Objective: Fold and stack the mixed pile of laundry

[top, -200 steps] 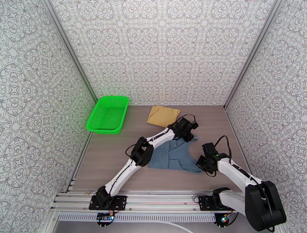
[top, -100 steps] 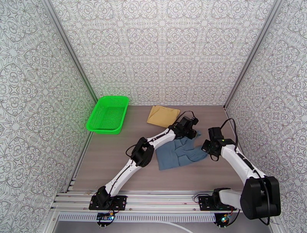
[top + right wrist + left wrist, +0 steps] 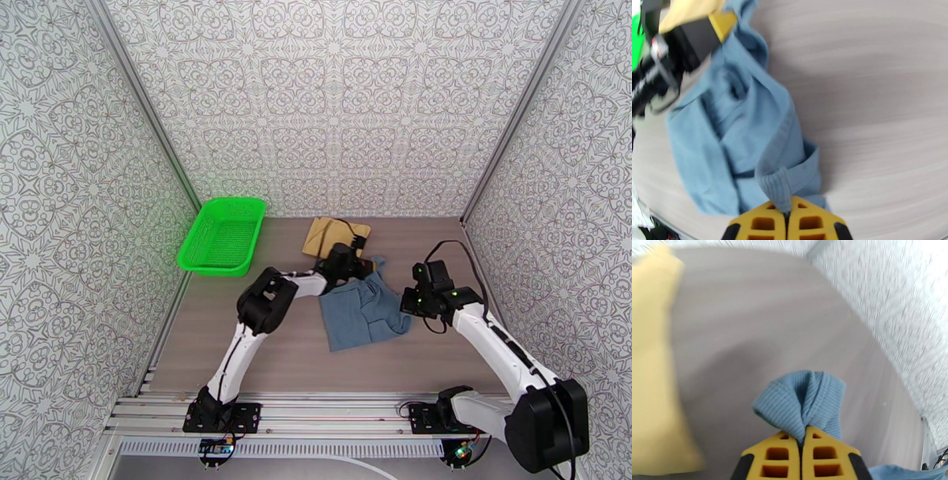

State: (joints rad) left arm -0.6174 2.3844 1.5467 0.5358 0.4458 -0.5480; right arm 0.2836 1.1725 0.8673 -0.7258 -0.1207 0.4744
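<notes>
Patterned grey-and-white panels close in a pale wood-grain table (image 3: pixel 237 339) on three sides. Near its middle lies the slate-blue tank top (image 3: pixel 359 316), rumpled and partly doubled over, its near part flat on the table and its far edge drawn up. The left gripper (image 3: pixel 371 266) has that far edge: seen from its wrist, the yellow fingers (image 3: pixel 780 455) are pressed together on a bunched fold of ribbed blue hem, raised above the table. The right gripper (image 3: pixel 405 308) is at the garment's right side. Its fingers (image 3: pixel 762 223) are likewise clamped tight on a ribbed strip of the same top, with the rest of the cloth spread out beyond them. Just behind the left wrist, the mustard-yellow cloth (image 3: pixel 316 237) lies flat toward the back wall, close to the tank top's far edge. Well off to the left, by the side wall, sits the green mesh basket (image 3: pixel 215 267).
</notes>
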